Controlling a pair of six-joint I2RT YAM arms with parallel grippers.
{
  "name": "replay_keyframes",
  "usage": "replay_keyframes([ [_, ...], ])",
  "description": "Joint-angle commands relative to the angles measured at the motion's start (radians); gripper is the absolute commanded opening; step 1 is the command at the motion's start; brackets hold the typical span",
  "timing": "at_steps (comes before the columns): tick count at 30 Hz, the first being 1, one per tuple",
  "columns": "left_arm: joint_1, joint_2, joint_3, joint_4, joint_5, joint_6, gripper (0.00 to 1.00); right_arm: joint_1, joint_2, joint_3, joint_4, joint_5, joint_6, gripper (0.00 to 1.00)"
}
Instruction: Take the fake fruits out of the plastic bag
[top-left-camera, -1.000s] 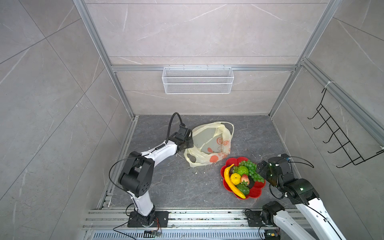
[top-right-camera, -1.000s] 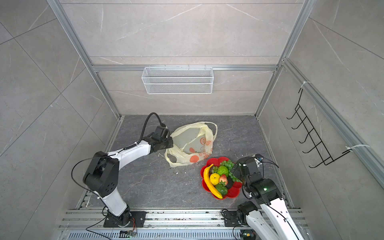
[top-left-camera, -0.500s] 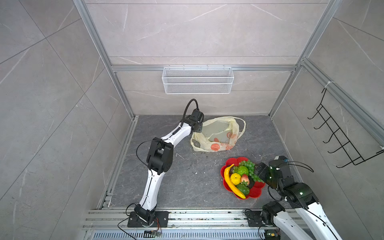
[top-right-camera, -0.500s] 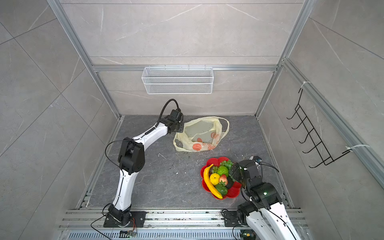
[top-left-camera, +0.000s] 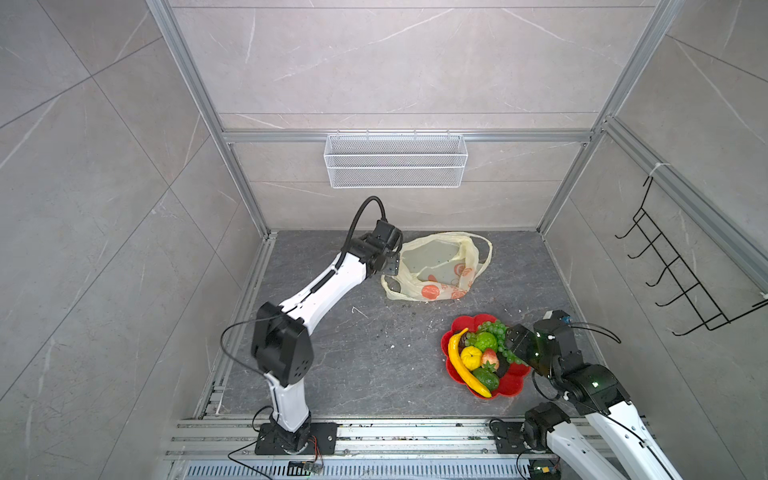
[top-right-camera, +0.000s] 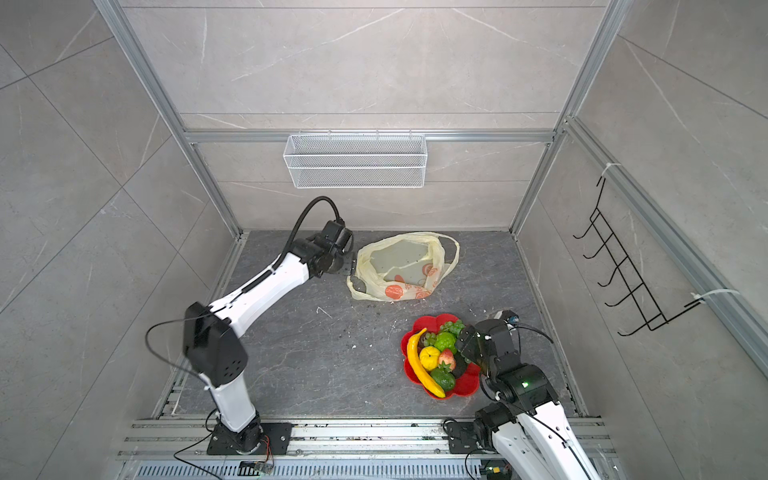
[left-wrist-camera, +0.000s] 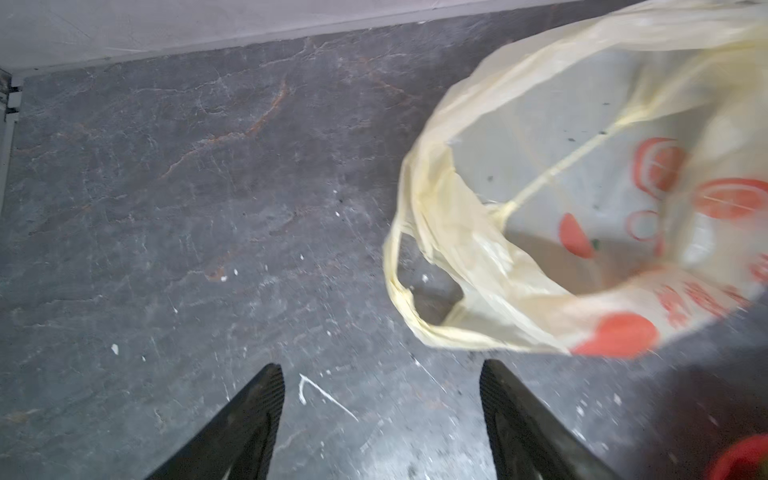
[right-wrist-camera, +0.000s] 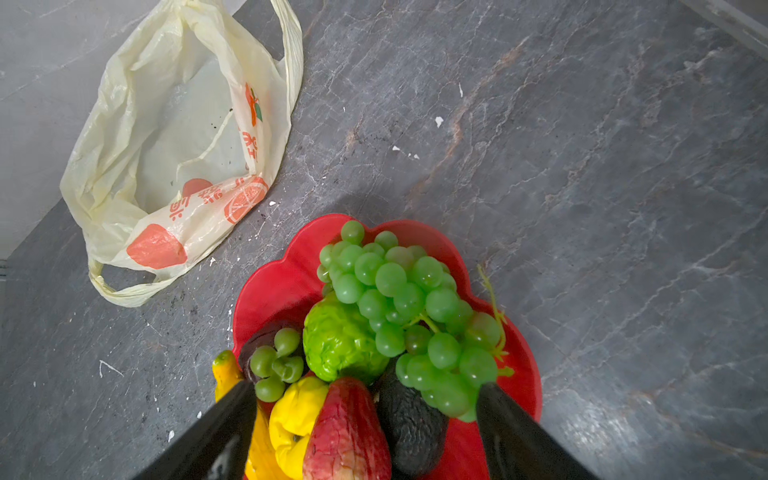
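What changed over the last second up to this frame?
The left gripper moved the bag toward the back wall, then opened its fingers and let go. The bag now lies loose beside it. The fruits, the red plate and the open right gripper over them stayed about where they were.

Only the crinkly pale-yellow plastic bag (top-left-camera: 440, 257), just below the middle of a top view, carries orange-red lettering (right-wrist-camera: 212, 195), too crumpled to read.

Grey tile walls (top-left-camera: 395, 62), dark stone floor (top-left-camera: 353, 353), wire basket (top-left-camera: 395, 166) on back wall, blk hook rack (top-left-camera: 681, 270) rt
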Motion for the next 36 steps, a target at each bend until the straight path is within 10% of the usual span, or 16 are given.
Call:
replay_keyframes([
  [1, -0.116, -0.125, -0.164, 0.085, 0.041, -0.078, 0.77, 0.0, 0.018, -0.021, 0.041, 0.006, -0.027, 0.86],
  [10, -0.368, -0.135, -0.431, 0.243, 0.138, -0.311, 0.76, 0.0, 0.041, -0.042, 0.082, -0.012, -0.015, 0.86],
  [36, -0.388, 0.2, -0.272, 0.326, 0.209, -0.397, 0.67, 0.001, 0.008, -0.082, 0.073, -0.025, -0.012, 0.86],
])
